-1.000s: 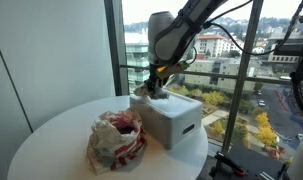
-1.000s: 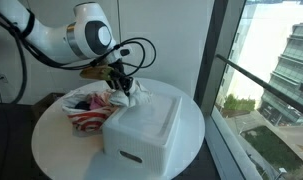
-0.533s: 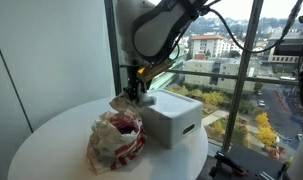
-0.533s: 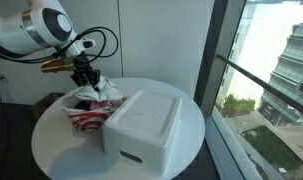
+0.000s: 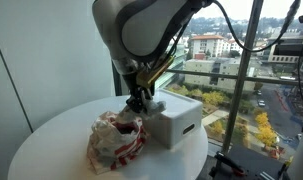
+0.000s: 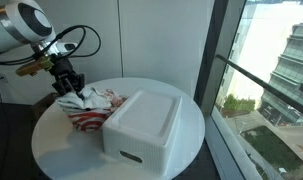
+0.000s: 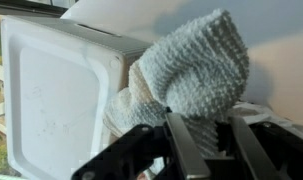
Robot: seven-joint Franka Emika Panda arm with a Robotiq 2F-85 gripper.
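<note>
**Cloth in grip, over the bag**
Gripper is clamped on the white knit cloth, w/ the cloth at the mouth of the red-striped bag on the round table. White box sits at the bag's 3 o'clock. Cloth is clear of the box, not yet let go; can't tell if it touches the bag.

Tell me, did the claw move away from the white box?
Yes. The claw, gripping a white cloth, slid off the white box to above the red-striped bag.
</note>
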